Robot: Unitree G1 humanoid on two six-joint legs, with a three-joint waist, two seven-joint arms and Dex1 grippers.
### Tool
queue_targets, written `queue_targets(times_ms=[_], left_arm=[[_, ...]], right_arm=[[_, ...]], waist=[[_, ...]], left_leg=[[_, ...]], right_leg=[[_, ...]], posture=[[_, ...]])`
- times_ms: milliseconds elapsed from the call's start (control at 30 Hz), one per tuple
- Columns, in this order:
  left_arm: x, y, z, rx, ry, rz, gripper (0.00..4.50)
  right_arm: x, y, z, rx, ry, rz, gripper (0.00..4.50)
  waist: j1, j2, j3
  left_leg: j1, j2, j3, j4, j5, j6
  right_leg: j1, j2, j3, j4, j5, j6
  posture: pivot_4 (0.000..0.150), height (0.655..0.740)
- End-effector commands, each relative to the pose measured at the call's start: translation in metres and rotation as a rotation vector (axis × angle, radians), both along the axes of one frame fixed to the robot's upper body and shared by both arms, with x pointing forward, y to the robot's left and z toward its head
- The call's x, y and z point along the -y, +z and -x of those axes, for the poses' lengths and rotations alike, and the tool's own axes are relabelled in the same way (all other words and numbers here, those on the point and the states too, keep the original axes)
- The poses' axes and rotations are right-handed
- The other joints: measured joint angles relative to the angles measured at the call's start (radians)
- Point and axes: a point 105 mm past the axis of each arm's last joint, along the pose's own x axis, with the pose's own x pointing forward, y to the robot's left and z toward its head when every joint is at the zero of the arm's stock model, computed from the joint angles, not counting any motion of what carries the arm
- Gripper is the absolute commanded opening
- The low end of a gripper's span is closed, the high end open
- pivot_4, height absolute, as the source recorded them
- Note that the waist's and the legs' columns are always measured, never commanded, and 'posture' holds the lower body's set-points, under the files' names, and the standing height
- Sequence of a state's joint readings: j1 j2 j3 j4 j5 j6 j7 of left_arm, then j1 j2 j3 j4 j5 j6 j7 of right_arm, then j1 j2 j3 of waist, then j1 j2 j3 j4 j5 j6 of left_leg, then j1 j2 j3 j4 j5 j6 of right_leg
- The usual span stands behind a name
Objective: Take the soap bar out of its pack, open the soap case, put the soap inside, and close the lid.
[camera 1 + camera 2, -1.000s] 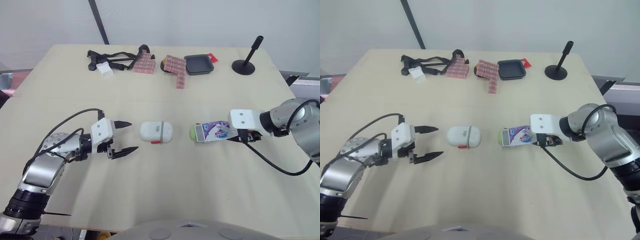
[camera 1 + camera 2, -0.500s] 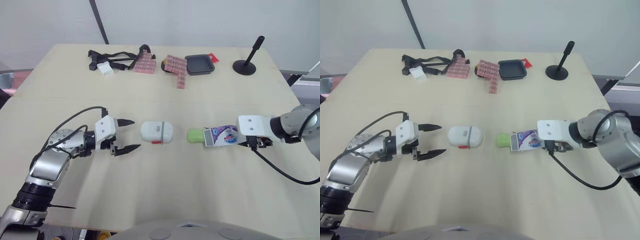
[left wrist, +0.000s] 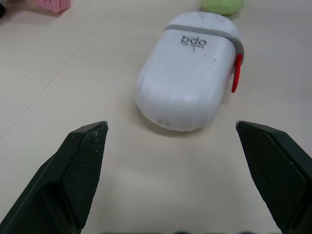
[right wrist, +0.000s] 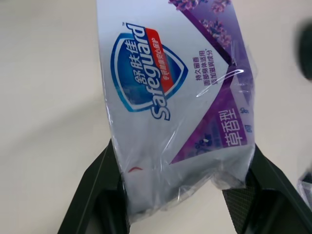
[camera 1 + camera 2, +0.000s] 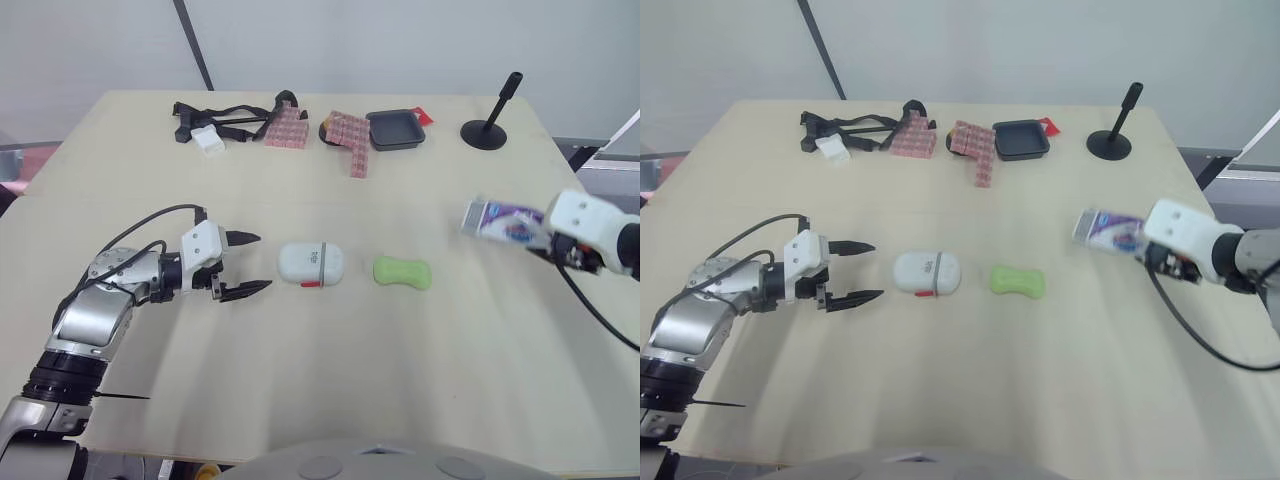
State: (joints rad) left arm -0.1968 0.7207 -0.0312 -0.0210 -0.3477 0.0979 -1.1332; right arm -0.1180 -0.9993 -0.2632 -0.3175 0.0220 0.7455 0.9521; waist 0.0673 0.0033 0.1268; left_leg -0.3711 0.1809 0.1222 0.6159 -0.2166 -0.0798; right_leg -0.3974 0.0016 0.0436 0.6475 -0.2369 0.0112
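Left end effector [image 5: 262, 262]: my two black fingers are spread wide with nothing between them. They sit low over the tabletop [image 5: 320, 380] and point at the soap case.
Right end effector [image 5: 528, 238]: closed on the soap pack, one finger along each long edge of the wrapper.
Soap pack [image 4: 175, 97]: a silver and purple wrapper with a blue shield logo, crumpled where I hold it. It is out on my right side, well apart from the soap bar.
Soap bar [image 5: 402, 272]: green and bare, out of its pack. It lies flat on the tabletop just to the right of the soap case, with a small gap between them.
Soap case [image 5: 312, 263]: white and rounded, with a grey band round its middle and a red clasp on the edge nearest me. The lid is down. It lies between my left fingertips and the soap bar, close in front of my left end effector but not touching it.
Far edge of the tabletop: a tangle of black straps [image 5: 225, 115], pink checked blocks [image 5: 350, 140], a shallow black tray [image 5: 397, 129] and a black stand [image 5: 490, 125], all well away from both end effectors.
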Motion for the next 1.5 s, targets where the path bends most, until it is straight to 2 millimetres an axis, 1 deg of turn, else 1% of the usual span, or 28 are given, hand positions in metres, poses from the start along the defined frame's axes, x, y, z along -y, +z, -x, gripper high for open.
queue_targets(times_ms=[33, 67, 200, 233, 267, 400, 500, 600, 633, 767, 833, 867, 900, 1000, 1033, 1067, 1133, 1167, 1233, 1267, 1300, 1367, 1433, 1500], left_arm=[[-0.001, 0.014, 0.0, 0.024, -0.009, 0.033, 4.5], [-0.001, 0.014, 0.0, 0.023, -0.008, 0.028, 4.5], [-0.001, 0.013, -0.003, 0.03, -0.021, 0.007, 4.5], [0.0, 0.014, -0.005, 0.03, -0.023, 0.011, 4.5], [0.001, 0.014, -0.005, 0.029, -0.025, 0.015, 4.5], [0.002, 0.013, -0.009, 0.027, -0.022, 0.019, 4.5], [0.004, 0.012, -0.009, 0.022, -0.03, 0.02, 4.5], [0.006, 0.011, -0.011, 0.026, -0.036, 0.016, 4.5], [0.006, 0.011, -0.011, 0.028, -0.037, 0.016, 4.5], [0.007, 0.012, -0.012, 0.032, -0.041, 0.018, 4.5], [0.007, 0.013, -0.013, 0.033, -0.045, 0.018, 4.5], [0.008, 0.013, -0.013, 0.035, -0.046, 0.019, 4.5], [0.009, 0.014, -0.013, 0.036, -0.047, 0.021, 4.5], [0.01, 0.012, -0.014, 0.032, -0.041, 0.033, 4.5], [0.01, 0.011, -0.015, 0.03, -0.041, 0.033, 4.5], [0.011, 0.01, -0.015, 0.03, -0.044, 0.029, 4.5], [0.013, 0.01, -0.016, 0.027, -0.053, 0.028, 4.5], [0.014, 0.011, -0.016, 0.012, -0.065, 0.034, 4.5], [0.016, 0.011, -0.017, 0.005, -0.09, 0.019, 4.5], [0.018, 0.012, -0.018, 0.01, -0.107, 0.007, 4.5], [0.019, 0.012, -0.019, 0.014, -0.118, -0.001, 4.5], [0.02, 0.013, -0.022, 0.028, -0.134, -0.019, 4.5], [0.019, 0.008, -0.02, 0.033, -0.178, -0.068, 4.5], [0.019, 0.005, -0.018, 0.035, -0.219, -0.101, 4.5]], right_arm=[[0.021, 0.003, 0.006, 0.015, -0.241, -0.119, 2.35], [0.022, 0.001, 0.008, 0.009, -0.263, -0.13, 2.35], [0.048, -0.016, 0.012, -0.046, -0.484, -0.194, 2.35], [0.051, -0.02, 0.012, -0.059, -0.521, -0.213, 2.35], [0.052, -0.022, 0.012, -0.067, -0.537, -0.224, 2.35], [0.047, -0.031, 0.013, -0.097, -0.51, -0.204, 2.35], [0.043, -0.034, 0.011, -0.085, -0.49, -0.195, 3.17], [0.037, -0.024, 0.009, -0.04, -0.445, -0.205, 4.22], [0.035, -0.021, 0.01, -0.028, -0.43, -0.208, 4.49], [0.032, -0.01, 0.024, -0.003, -0.367, -0.176, 4.49], [0.033, 0.001, 0.033, 0.018, -0.314, -0.138, 4.49], [0.03, 0.01, 0.036, 0.048, -0.265, -0.136, 4.49], [0.024, 0.019, 0.038, 0.08, -0.209, -0.146, 4.49], [-0.018, 0.047, 0.039, 0.215, 0.041, -0.218, 4.49], [-0.032, 0.053, 0.037, 0.258, 0.109, -0.239, 4.49], [-0.044, 0.053, 0.035, 0.276, 0.163, -0.24, 4.49], [-0.07, 0.047, 0.033, 0.29, 0.291, -0.216, 4.49], [-0.085, 0.04, 0.032, 0.277, 0.357, -0.231, 4.49], [-0.112, 0.019, 0.023, 0.254, 0.488, -0.249, 4.49], [-0.124, 0.01, 0.022, 0.204, 0.533, -0.322, 4.49], [-0.131, 0.004, 0.021, 0.171, 0.561, -0.372, 4.49], [-0.144, 0.0, 0.027, 0.12, 0.628, -0.433, 4.49], [-0.158, -0.002, 0.032, 0.104, 0.687, -0.45, 4.49], [-0.166, -0.003, 0.034, 0.101, 0.709, -0.466, 4.49]], waist=[[0.008, 0.001, 0.0], [0.012, 0.001, 0.0], [0.02, 0.001, 0.0], [0.021, 0.001, 0.0], [0.021, 0.001, 0.0], [0.018, 0.003, -0.001], [0.015, 0.003, -0.001], [0.016, 0.004, -0.001], [0.016, 0.004, -0.001], [0.027, 0.004, -0.001], [0.031, 0.004, -0.001], [0.035, 0.004, -0.001], [0.035, 0.004, -0.001], [0.026, 0.004, -0.001], [0.024, 0.003, -0.001], [0.019, 0.003, -0.001], [0.014, 0.003, -0.001], [0.014, 0.003, -0.001], [0.01, 0.001, -0.002], [0.006, 0.001, -0.002], [0.005, 0.002, -0.002], [0.007, 0.002, -0.002], [0.008, 0.002, -0.002], [0.008, 0.002, -0.002]], left_leg=[[0.0, 0.0, 0.0, 0.0, 0.0, 0.0], [0.0, 0.0, 0.0, 0.0, 0.0, 0.0], [0.0, 0.0, 0.0, -0.001, 0.0, 0.0], [0.0, 0.0, 0.0, -0.001, 0.0, 0.0], [0.001, 0.0, 0.0, -0.001, 0.0, 0.0], [0.001, 0.0, 0.001, -0.001, 0.0, -0.001], [0.001, 0.0, 0.001, -0.002, 0.0, -0.001], [0.001, 0.0, 0.001, -0.002, 0.0, -0.001], [0.001, 0.0, 0.001, -0.002, 0.0, -0.001], [0.001, 0.0, 0.001, -0.003, 0.0, -0.001], [0.0, 0.0, 0.001, -0.003, 0.0, -0.001], [0.0, 0.0, 0.001, -0.004, 0.0, -0.001], [0.0, 0.0, 0.001, -0.004, 0.0, -0.001], [0.0, 0.0, 0.001, -0.004, 0.0, -0.001], [0.002, 0.0, 0.001, -0.005, 0.0, -0.001], [0.002, 0.001, 0.001, -0.005, 0.0, -0.001], [0.002, 0.0, 0.001, -0.005, 0.0, -0.001], [0.002, 0.0, 0.001, -0.005, 0.0, -0.001], [0.002, 0.0, 0.0, -0.005, 0.0, -0.001], [0.003, 0.0, 0.0, -0.005, 0.0, -0.001], [0.005, 0.0, 0.001, -0.005, 0.0, -0.001], [0.004, -0.001, 0.001, -0.005, 0.0, -0.001], [0.001, -0.001, 0.001, -0.006, 0.0, -0.001], [0.001, -0.001, 0.0, -0.006, 0.0, -0.001]], right_leg=[[0.0, 0.0, 0.0, 0.0, 0.0, 0.0], [0.0, 0.0, 0.0, -0.001, 0.0, 0.0], [0.0, 0.0, 0.0, -0.002, 0.0, 0.0], [0.0, 0.0, 0.0, -0.002, 0.0, 0.0], [0.0, 0.0, 0.0, -0.002, 0.0, 0.0], [0.0, 0.0, 0.001, -0.002, 0.0, 0.0], [0.0, 0.0, 0.001, -0.002, 0.0, 0.0], [0.0, 0.0, 0.001, -0.002, 0.0, 0.0], [0.0, 0.0, 0.001, -0.002, 0.0, 0.0], [0.001, 0.0, 0.0, -0.003, 0.0, 0.0], [0.001, 0.0, 0.0, -0.005, 0.0, 0.0], [0.001, 0.0, 0.0, -0.005, 0.0, 0.0], [0.0, 0.0, 0.0, -0.006, 0.0, 0.0], [0.0, 0.0, 0.0, -0.005, 0.0, 0.0], [0.001, 0.0, 0.0, -0.005, 0.0, 0.0], [0.001, 0.0, 0.0, -0.005, 0.0, 0.0], [0.001, 0.0, 0.0, -0.004, 0.0, 0.0], [0.001, 0.0, 0.0, -0.004, 0.0, 0.0], [0.002, 0.0, 0.0, -0.004, 0.0, 0.0], [0.002, 0.0, 0.0, -0.004, 0.0, 0.0], [0.002, -0.001, 0.0, -0.004, 0.0, 0.0], [0.002, -0.001, 0.0, -0.004, 0.0, 0.0], [0.001, -0.001, 0.0, -0.005, 0.0, 0.0], [0.002, 0.0, -0.001, -0.006, 0.0, 0.0]], posture=[[0.15, 0.74], [0.15, 0.74], [0.15, 0.74], [0.15, 0.74], [0.15, 0.74], [0.15, 0.74], [0.15, 0.74], [0.15, 0.74], [0.15, 0.74], [0.15, 0.74], [0.15, 0.74], [0.15, 0.74], [0.15, 0.74], [0.15, 0.74], [0.15, 0.74], [0.15, 0.74], [0.15, 0.74], [0.15, 0.74], [0.15, 0.74], [0.15, 0.74], [0.15, 0.74], [0.15, 0.74], [0.15, 0.74], [0.15, 0.74]])
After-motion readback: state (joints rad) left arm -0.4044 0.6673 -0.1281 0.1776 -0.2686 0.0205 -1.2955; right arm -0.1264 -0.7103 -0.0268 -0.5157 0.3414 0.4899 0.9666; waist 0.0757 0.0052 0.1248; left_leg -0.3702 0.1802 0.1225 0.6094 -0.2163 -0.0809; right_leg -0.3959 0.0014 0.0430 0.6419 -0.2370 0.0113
